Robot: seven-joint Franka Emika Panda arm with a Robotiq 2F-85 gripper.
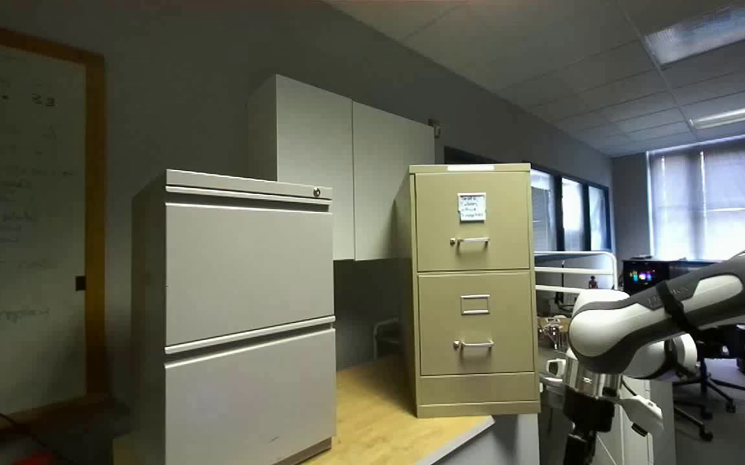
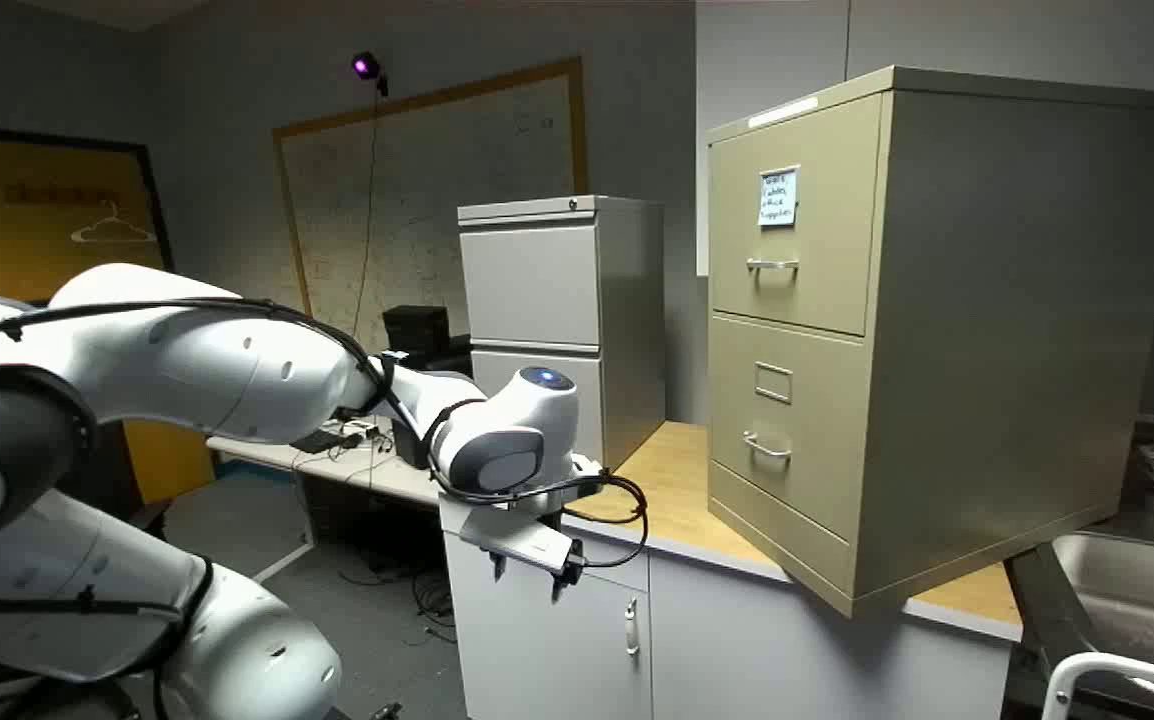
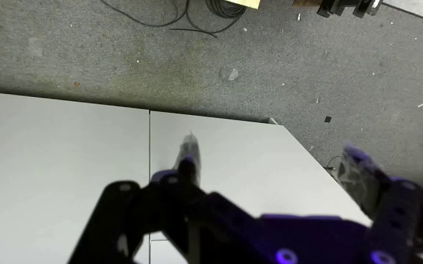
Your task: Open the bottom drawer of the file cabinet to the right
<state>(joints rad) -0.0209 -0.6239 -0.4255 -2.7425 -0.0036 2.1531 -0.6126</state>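
The file cabinet stands on a wooden counter, tan in both exterior views (image 1: 476, 279) (image 2: 987, 330). A paper label is on its top drawer (image 1: 434, 223). The bottom drawer (image 1: 440, 326) is shut flush, also in an exterior view (image 2: 822, 430). Its silver handle (image 1: 474, 344) (image 2: 767, 447) is uncovered. My gripper (image 2: 529, 580) hangs pointing down, in front of the counter and apart from the cabinet, lower than the handle. In the wrist view its fingers (image 3: 272, 146) are spread wide with nothing between them. In an exterior view the gripper (image 1: 579, 445) is cut off by the lower edge.
A light-grey cabinet (image 1: 250, 278) (image 2: 532, 290) stands beside the file cabinet. The counter (image 1: 372, 400) has pale base doors (image 2: 577, 640), also below my fingers in the wrist view (image 3: 68, 165). A sink (image 2: 1147, 570) and white rail (image 2: 1127, 665) are by the tan cabinet. Cables lie on the floor.
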